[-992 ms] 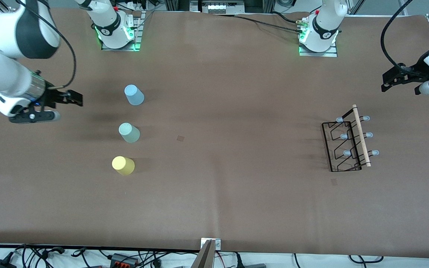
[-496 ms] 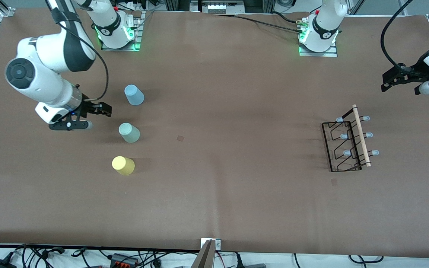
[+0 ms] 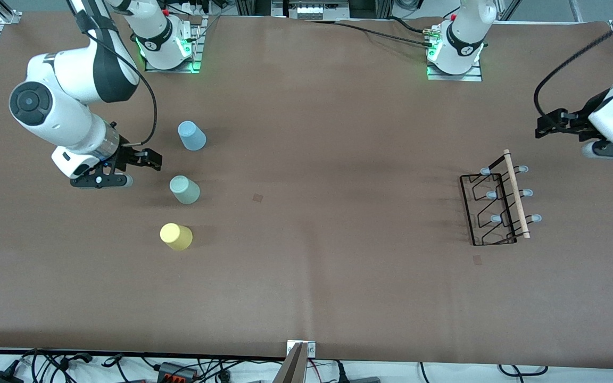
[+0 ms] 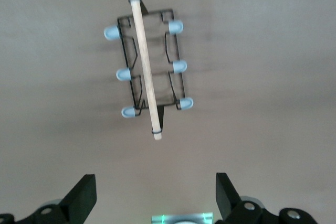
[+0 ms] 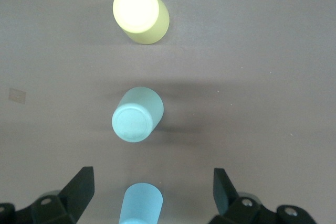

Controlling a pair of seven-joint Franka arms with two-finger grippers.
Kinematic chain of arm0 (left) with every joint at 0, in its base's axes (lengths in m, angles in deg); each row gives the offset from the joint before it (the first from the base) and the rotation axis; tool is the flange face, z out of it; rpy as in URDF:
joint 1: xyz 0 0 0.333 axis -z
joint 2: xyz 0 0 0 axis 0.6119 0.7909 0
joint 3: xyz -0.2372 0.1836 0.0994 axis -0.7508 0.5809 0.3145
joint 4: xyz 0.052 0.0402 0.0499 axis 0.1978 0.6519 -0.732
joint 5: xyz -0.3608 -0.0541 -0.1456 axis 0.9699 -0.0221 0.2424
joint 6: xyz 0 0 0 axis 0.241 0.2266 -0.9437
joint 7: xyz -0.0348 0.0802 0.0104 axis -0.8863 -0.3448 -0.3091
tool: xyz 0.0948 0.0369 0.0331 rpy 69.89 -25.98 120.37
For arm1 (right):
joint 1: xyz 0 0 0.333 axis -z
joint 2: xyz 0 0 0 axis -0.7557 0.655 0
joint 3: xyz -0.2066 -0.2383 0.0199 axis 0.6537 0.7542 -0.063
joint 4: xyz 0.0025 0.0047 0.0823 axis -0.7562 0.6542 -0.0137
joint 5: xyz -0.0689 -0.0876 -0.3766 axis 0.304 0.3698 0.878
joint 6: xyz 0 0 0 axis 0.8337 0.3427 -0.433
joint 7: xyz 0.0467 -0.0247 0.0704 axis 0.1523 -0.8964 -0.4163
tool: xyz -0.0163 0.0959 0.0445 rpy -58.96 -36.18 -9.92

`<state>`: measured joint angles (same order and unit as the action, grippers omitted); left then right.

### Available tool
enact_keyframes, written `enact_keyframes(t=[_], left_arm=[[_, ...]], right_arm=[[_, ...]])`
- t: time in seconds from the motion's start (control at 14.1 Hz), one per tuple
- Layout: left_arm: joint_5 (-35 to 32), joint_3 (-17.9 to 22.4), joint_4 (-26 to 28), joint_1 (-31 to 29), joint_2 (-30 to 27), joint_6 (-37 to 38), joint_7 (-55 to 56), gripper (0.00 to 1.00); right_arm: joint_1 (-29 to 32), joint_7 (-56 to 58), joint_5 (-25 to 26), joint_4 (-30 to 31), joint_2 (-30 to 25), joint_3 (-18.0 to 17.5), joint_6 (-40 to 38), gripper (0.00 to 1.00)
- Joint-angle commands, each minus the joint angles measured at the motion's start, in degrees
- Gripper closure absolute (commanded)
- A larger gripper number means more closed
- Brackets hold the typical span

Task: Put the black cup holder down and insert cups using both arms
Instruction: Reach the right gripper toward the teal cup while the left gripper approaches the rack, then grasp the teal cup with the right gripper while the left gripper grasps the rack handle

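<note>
**Getting Ready to Grab the Rack and the Cups**

Nothing picked up yet. Small black wire rack with a pale wooden stick along its top and six blue-tipped pegs (image 3: pixel 495 205) standing on the brown table (image 3: pixel 338 276), at the left arm's end. Three little plastic cups in a row at the right arm's end, all upside down: light blue cup (image 3: pixel 191 135) farthest from the front camera, sage green cup (image 3: pixel 184 189) in the middle, yellow cup (image 3: pixel 176 236) nearest. Each cup apart from the others.

Left gripper (image 3: pixel 548 124) up in the air near the rack, over bare table just off the stick's end farthest from the front camera. Fingers (image 4: pixel 84 199) wide apart, holding nothing. Right gripper (image 3: pixel 144 159) well up in the air, beside the cups, between the blue and the green. Fingers (image 5: pixel 79 188) wide apart too, nothing in them.

Probably the first job: lift the rack and put it in its place. Best to come straight down over the middle of the wooden stick (image 4: pixel 145 61), one finger on each side, then squeeze. Off-middle grab: likely a tippy rack. Watch the pegs, easy to bump.

For a cup: line up with one cup only, fingers on both sides of its wall, squeeze softly. Light cups, easy to knock over or push into a neighbour, so go slow.
</note>
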<state>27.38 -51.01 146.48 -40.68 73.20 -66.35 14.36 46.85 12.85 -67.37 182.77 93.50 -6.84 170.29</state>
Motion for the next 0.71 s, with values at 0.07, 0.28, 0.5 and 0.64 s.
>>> enact_keyframes(t=[0.07,0.28,0.5,0.64], left_arm=[[0.0,-0.2,-1.5,-0.4,1.9,0.5,-1.3,0.00],[-2.4,-0.3,7.4,-1.1,0.0,-11.7,-1.3,0.00],[-4.1,-0.8,15.9,-2.1,-0.8,-26.2,-1.3,0.00],[-4.2,-0.9,20.0,-2.3,-0.7,-33.5,0.0,0.00]], right_arm=[[-2.4,-0.9,-0.8,-0.1,4.2,0.1,5.2,0.00],[-4.0,-1.4,-0.7,-0.1,6.6,0.1,7.3,0.00],[-4.3,-1.4,-0.6,0.6,8.2,0.1,8.8,0.00],[-4.4,-2.1,-0.6,4.6,7.8,0.1,13.7,0.00]])
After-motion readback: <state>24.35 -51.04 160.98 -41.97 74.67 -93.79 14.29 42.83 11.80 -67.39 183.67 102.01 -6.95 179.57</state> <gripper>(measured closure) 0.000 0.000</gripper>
